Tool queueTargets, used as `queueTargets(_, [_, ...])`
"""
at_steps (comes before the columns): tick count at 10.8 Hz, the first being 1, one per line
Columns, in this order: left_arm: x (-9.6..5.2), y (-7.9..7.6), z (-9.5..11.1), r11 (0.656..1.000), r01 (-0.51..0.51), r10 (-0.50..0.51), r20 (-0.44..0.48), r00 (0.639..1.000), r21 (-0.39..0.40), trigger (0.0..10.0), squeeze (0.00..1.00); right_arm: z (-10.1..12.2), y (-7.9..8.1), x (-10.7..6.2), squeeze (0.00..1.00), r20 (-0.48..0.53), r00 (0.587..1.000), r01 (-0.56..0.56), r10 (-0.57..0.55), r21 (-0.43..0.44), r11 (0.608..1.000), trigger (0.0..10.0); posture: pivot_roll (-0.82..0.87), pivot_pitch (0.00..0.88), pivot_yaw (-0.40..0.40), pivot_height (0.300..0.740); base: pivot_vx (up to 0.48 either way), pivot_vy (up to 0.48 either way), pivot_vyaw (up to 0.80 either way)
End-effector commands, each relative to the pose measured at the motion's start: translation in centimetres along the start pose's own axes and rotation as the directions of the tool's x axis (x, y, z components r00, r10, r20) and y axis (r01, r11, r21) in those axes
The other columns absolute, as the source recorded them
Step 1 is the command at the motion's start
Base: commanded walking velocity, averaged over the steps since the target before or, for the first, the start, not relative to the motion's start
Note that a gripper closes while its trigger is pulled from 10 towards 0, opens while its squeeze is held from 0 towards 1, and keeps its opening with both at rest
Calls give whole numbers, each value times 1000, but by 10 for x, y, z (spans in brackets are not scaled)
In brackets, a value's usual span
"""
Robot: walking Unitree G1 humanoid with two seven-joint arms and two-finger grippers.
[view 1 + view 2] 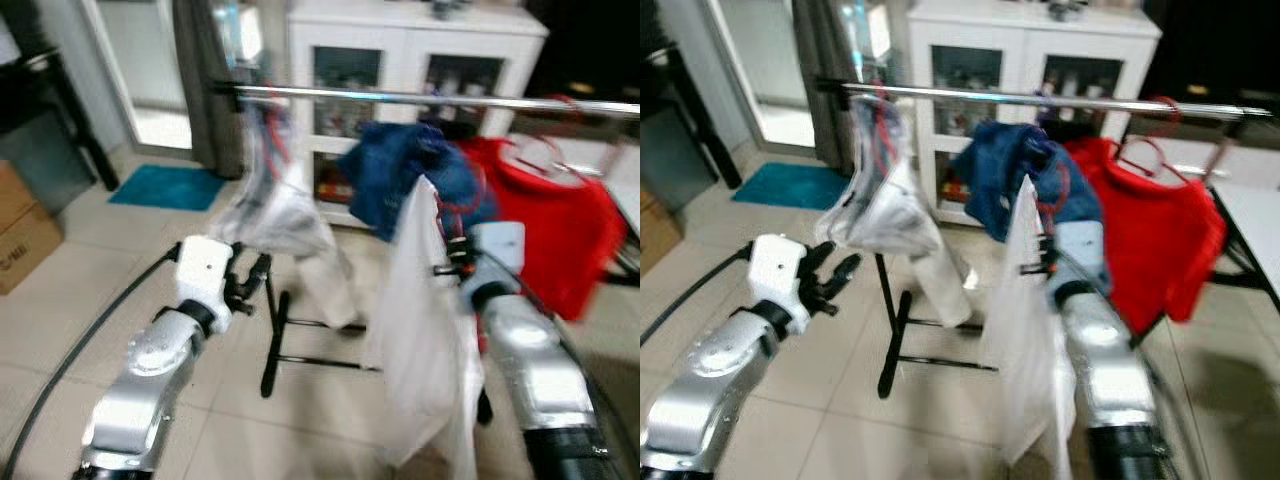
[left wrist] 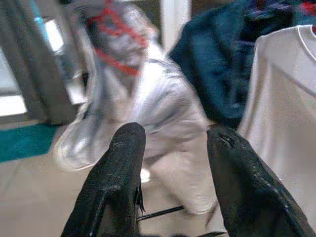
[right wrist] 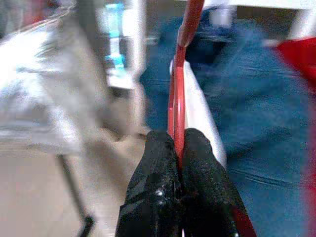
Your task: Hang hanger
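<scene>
My right gripper (image 3: 178, 148) is shut on a red hanger (image 3: 178, 89) that carries a white shirt (image 1: 425, 340). The shirt hangs below the metal rail (image 1: 420, 97), in front of a blue garment (image 1: 400, 170). A silvery-white garment (image 1: 275, 215) on a red hanger (image 2: 116, 44) hangs at the rail's left part. My left gripper (image 2: 173, 148) is open with nothing between its fingers, low and to the left of that garment. A red shirt (image 1: 1145, 235) on a red hanger hangs at the right of the rail.
A white cabinet (image 1: 400, 60) with glass doors stands behind the rack. The rack's black foot (image 1: 275, 345) rests on the tiled floor between my arms. A teal mat (image 1: 165, 187) and cardboard boxes (image 1: 20, 235) lie to the left. A white table edge (image 1: 1255, 220) is at the right.
</scene>
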State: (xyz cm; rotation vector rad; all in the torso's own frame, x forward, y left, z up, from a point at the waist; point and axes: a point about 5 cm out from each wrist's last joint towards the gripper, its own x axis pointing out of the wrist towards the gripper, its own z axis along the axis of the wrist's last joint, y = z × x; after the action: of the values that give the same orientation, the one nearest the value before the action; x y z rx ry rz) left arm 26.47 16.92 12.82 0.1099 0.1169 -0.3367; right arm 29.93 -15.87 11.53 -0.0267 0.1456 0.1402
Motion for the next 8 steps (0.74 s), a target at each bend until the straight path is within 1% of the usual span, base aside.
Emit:
queueTargets(1, [2,-3,3,1000,9,-9,11,1000,6,10000,0,12,-7,-1,0,52,999,15,-14,-19,1000,10000,87,0,12,740,319,0,0])
queueTargets(5, [4,-3,5,1000,13,-13,20,1000,18,10000,0,14,-9,1,0,50,999,3,-1,-35,999,10000,85,0,-15,740,318,0,0])
queueTargets(8, [5,-5,5,1000,18,-19,25,1000,18,10000,0,16,-8,1,0,58,998,-8,11,-53,999,10000,83,0,-19,740,317,0,0])
